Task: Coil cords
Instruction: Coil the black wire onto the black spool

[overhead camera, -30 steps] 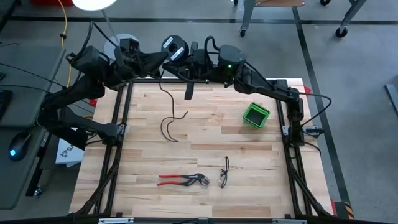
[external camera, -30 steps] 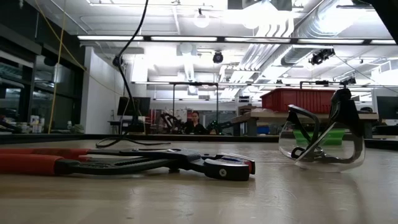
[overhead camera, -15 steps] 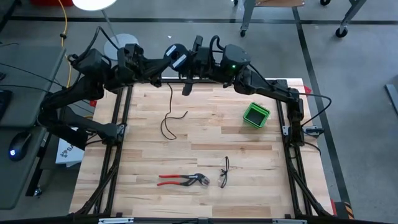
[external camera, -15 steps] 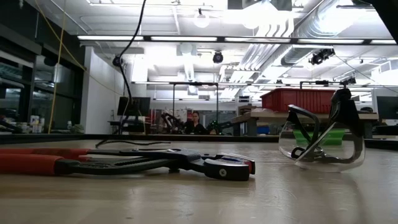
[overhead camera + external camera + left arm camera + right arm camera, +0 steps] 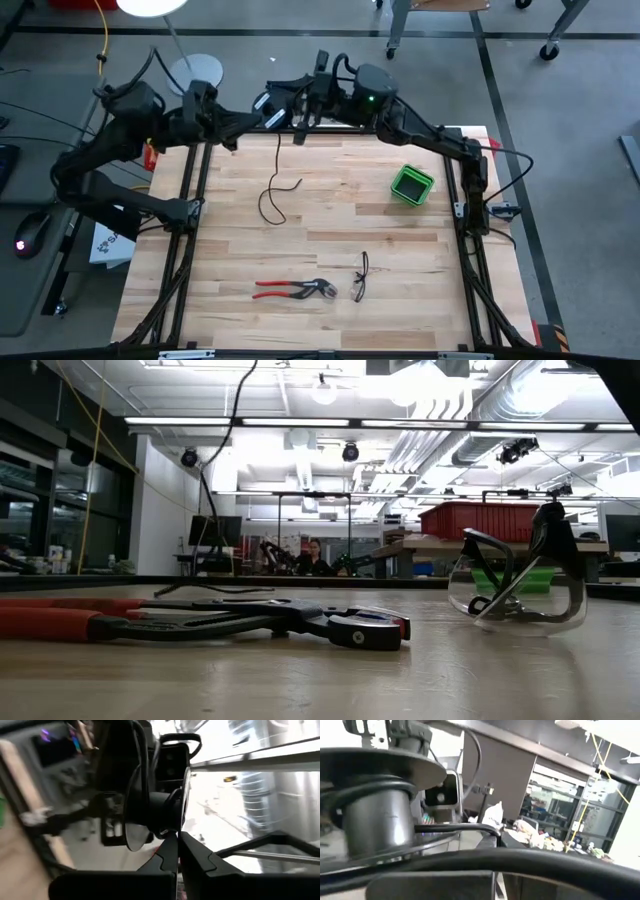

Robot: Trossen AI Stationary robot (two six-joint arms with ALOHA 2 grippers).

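The black reel (image 5: 271, 100) is held in the air above the table's far edge, turned face-up; its hub stands at the left of the right wrist view (image 5: 372, 827). The thin black cord (image 5: 277, 160) hangs from it, and its loose end (image 5: 268, 208) lies curled on the wooden table (image 5: 330, 230). The cord also shows in the low view (image 5: 204, 510). My left gripper (image 5: 253, 114) is shut on the reel from the left. My right gripper (image 5: 298, 127) is right of the reel and seems shut on the cord. My left gripper pinches the rim of one reel flange (image 5: 179, 827) between its two fingers, only at their free ends. It comes level from the table's left. The reel is lifted clear, its axis roughly upright. My right gripper seems shut on the cord (image 5: 520, 857) close to the reel. The cord lies across its fingertips (image 5: 445, 882), but the contact itself is hidden by the fingers. From there the cord runs to the hub.
A green square cup (image 5: 411, 185) stands at the right. Red-handled pliers (image 5: 292, 290) and safety glasses (image 5: 360, 276) lie near the front, close in the low view (image 5: 250, 622) (image 5: 515, 595). A person sits far behind the table (image 5: 314, 556).
My left gripper has lowered the reel a little and brought it slightly toward the near side. My right gripper has gone toward the far edge beside it. The hanging cord has drawn straighter, while its loose end has stayed on the table.
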